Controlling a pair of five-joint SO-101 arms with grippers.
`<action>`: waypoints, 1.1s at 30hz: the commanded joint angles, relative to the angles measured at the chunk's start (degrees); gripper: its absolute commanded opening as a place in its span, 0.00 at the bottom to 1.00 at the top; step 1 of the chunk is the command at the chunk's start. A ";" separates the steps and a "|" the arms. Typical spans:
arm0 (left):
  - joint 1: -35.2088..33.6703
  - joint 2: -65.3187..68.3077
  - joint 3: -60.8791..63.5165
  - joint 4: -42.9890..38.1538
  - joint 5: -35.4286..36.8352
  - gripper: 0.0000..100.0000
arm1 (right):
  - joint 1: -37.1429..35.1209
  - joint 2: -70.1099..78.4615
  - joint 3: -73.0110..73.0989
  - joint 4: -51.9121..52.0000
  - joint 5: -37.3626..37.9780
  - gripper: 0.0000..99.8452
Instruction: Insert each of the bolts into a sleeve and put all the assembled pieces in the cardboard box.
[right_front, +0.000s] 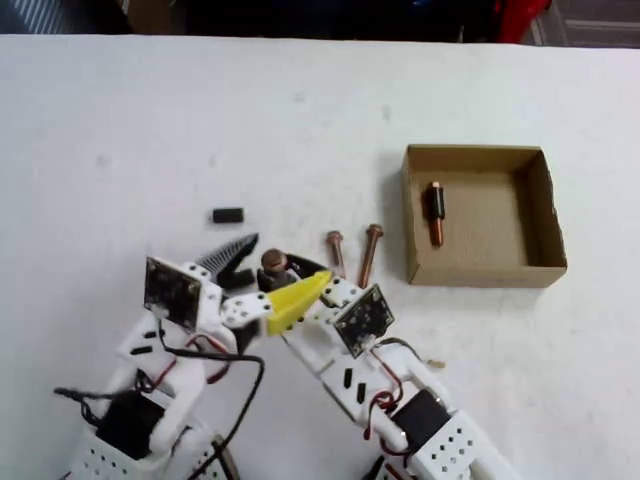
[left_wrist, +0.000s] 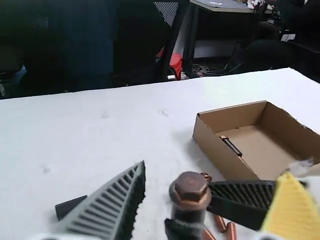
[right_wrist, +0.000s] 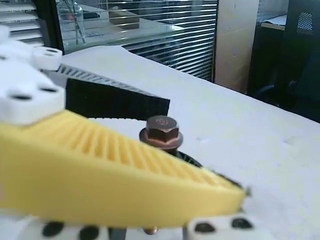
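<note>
Together, left fingers spread, right fingers' state unclear, bolt between, open table beyond.

I worked in what looked like an office or lab. Past the far edge of my white table stood a mesh-backed chair and a desk, with cables on the floor under it. Off my right wrist, slatted blinds hung at a window, and more slats showed in the high view's upper left.
</note>
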 joint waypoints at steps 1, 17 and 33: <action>-2.68 0.13 -0.88 -0.09 0.44 0.45 | 0.31 -0.84 0.62 0.13 0.00 0.02; -18.86 0.13 -14.95 3.69 0.44 0.45 | 8.04 -0.84 0.62 5.05 0.00 0.02; -34.59 0.13 -14.51 17.41 -5.19 0.45 | 14.37 -0.84 -1.76 10.15 0.09 0.02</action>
